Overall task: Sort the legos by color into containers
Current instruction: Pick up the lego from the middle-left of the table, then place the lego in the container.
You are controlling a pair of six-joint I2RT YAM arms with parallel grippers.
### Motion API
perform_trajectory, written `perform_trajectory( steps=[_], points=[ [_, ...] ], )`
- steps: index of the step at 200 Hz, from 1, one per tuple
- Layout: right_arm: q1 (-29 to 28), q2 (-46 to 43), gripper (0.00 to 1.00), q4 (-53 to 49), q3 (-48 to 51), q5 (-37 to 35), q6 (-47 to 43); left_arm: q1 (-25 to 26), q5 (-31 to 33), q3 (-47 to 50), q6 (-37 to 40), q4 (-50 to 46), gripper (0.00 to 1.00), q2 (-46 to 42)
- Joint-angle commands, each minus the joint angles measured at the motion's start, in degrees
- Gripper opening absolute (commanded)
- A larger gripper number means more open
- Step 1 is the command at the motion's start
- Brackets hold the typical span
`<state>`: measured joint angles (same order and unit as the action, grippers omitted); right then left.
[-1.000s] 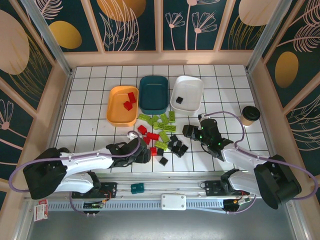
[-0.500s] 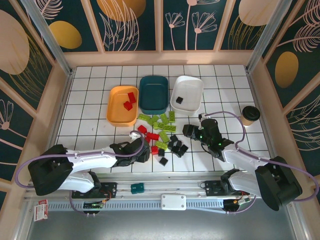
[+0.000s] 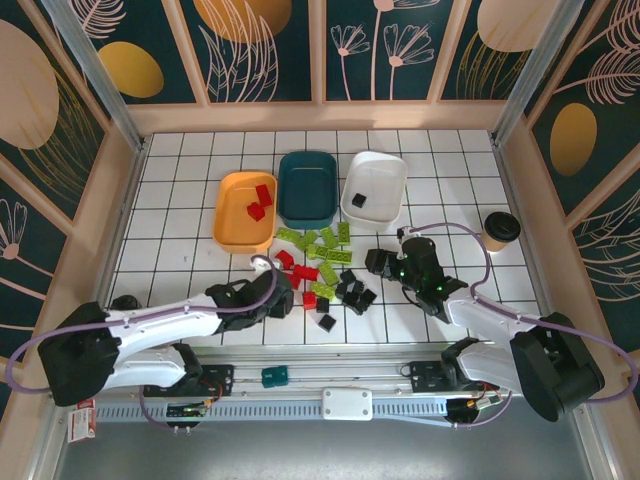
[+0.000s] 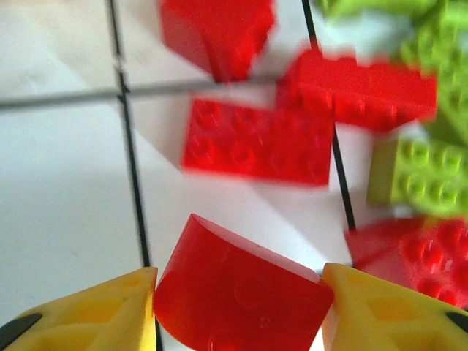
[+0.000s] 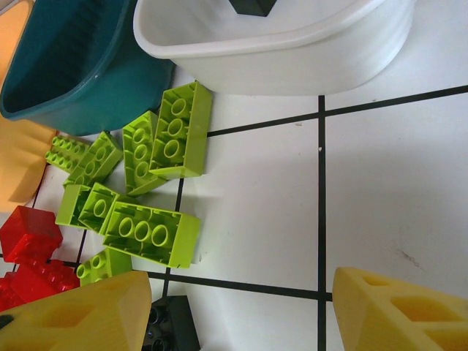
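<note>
Lower centre, left gripper point(image 4: 238, 289) clamped on a red brick point(image 4: 234, 307), right gripper point(image 5: 241, 292) at lower right, fingers apart and empty, loose legos point(image 3: 320, 270) mid-frame between them, above these the orange-yellow tray point(image 3: 228, 228) holding red bricks point(image 3: 260, 198), teal tray point(image 3: 307, 190), white tray point(image 3: 382, 172) holding one black brick point(image 3: 359, 202).

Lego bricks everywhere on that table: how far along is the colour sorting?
Barely started. Done: two red plastic bricks lie in the orange-yellow plastic tray, one black brick in the white tray. In hand: the left end effector grips a rounded red brick. Left: the loose lime green, red and black bricks on the tiled table, and the dark teal tray holds none.
</note>
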<state>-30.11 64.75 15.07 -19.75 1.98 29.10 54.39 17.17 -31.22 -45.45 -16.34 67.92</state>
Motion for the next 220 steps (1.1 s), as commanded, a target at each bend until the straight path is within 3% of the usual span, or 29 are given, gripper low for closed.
perform_trajectory(
  steps=[1, 23, 56, 105, 155, 199, 220],
  points=[
    [-0.48, -0.37, 0.67, 0.66, -0.24, -0.84, 0.71, -6.09, 4.17, -2.97, 2.97, -2.36, 0.5, -3.77],
    [-0.56, -0.15, 0.67, 0.85, -0.39, -0.58, 0.91, -13.16, 4.46, -5.79, 5.95, 1.57, 0.52, -4.59],
    [-0.57, 0.16, 0.67, 0.42, -0.72, -0.57, 0.87, -22.81, 3.05, -12.31, 9.39, 7.44, 0.51, 3.51],
    [-0.92, -3.06, 0.67, -2.74, -0.25, -0.13, 0.33, -31.7, -0.74, -20.05, 9.6, 13.4, 0.53, 16.54],
    [-7.21, -5.43, 0.67, -11.87, -1.54, -1.24, -1.85, -33.47, -4.92, -26.3, 9.38, 13.87, 0.76, 22.16],
    [-16.81, -5.74, 0.67, -14.18, -2.45, -3.58, -1.62, -32.4, -12.58, -24.85, 7.89, 14.88, 0.91, 12.66],
    [-22.55, -4.36, 0.67, -12.28, -4.77, -5.49, -1.85, -30.33, -13.9, -19.62, 7.4, 14.92, 0.99, 6.63]
  ],
)
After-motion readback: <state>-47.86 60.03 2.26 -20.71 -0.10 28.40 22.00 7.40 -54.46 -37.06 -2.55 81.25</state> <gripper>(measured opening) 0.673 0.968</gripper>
